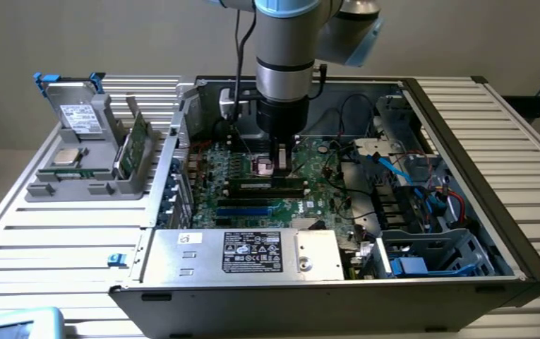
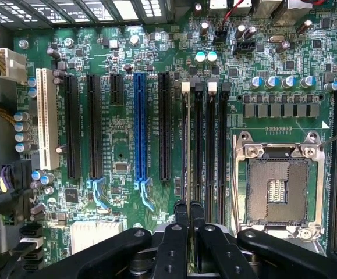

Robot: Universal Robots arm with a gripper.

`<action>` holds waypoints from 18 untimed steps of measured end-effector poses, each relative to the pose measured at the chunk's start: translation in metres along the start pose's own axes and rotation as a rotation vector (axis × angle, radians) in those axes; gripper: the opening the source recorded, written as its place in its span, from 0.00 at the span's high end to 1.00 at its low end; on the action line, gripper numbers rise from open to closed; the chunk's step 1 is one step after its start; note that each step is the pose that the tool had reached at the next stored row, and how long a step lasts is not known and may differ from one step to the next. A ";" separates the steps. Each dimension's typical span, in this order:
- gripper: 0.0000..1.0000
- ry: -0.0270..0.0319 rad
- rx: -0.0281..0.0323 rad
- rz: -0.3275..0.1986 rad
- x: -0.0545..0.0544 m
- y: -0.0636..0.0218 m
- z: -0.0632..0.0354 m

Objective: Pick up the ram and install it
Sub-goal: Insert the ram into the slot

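My gripper (image 1: 275,168) is down inside the open computer case (image 1: 458,141), just above the motherboard's (image 2: 121,139) memory slots (image 2: 210,145). In the wrist view the two black fingers (image 2: 181,212) stand close together at the gripper (image 2: 188,210). Between them runs the ram (image 2: 189,145), seen edge-on as a thin pale strip. It lies along the slot with the white latch (image 2: 185,87), next to the black expansion slot. How deep the ram sits in that slot I cannot tell.
The empty processor socket (image 2: 277,189) lies beside the memory slots. On the exterior view's left a grey holder (image 1: 72,185) carries a silver drive with blue tabs (image 1: 74,113), a square chip (image 1: 67,157) and a green board on edge (image 1: 136,145). Cables (image 1: 392,166) and the power supply (image 1: 241,253) crowd the case.
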State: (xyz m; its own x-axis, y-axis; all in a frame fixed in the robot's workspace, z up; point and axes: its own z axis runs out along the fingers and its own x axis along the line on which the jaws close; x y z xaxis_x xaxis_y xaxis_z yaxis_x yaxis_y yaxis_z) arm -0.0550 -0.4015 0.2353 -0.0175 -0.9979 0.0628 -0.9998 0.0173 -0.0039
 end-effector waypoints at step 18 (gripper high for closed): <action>0.87 0.0001 -0.0009 0.000 0.000 -0.0001 0.0040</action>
State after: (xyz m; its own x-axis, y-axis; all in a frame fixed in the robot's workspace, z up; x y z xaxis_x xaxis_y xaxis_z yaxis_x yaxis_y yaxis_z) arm -0.0549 -0.4015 0.2313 -0.0174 -0.9979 0.0628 -0.9998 0.0173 -0.0030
